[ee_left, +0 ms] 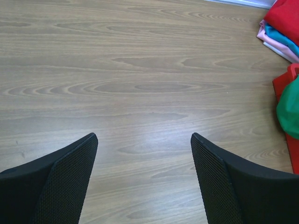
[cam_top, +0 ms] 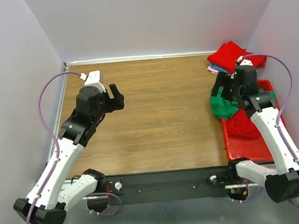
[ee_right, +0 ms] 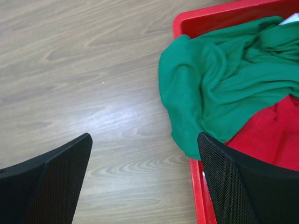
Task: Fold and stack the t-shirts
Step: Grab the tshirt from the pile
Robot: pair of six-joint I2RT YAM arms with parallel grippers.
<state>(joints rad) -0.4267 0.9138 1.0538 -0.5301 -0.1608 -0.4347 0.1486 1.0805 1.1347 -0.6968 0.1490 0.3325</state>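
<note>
Right now the right tool (ee_right: 145, 140) is hovering with its jaws spread as wide as they go and nothing between them. It is hanging over the side of the red plastic bin (ee_right: 210, 21) that faces the middle of the wooden counter (cam_top: 160, 116). The green t-shirt (ee_right: 224, 84) is lying crumpled there, partly inside the bin and partly spilling over its rim towards the wood. A red t-shirt (ee_right: 273, 135) is lying bunched in the bin, touching the green one and partly under it. The left tool (ee_left: 143, 140) is hanging over bare wood on the left side, also gaping wide and holding nothing, well apart from any cloth. In the back right corner a stack of folded t-shirts (cam_top: 233, 57) is sitting, red on top with pink and light blue edges showing beneath.

The green shirt is looking like the next one to come out, and several things are threatening that pick. One finger is sitting above the bin wall, so a straight descent is risking a knock on the rim rather than a pinch of cloth. A deep bite is risking the red shirt coming up too, since the two are pressing together. A thin pinch on one loose fold is risking the cotton slipping free. A hasty drag is risking the bin sliding.
</note>
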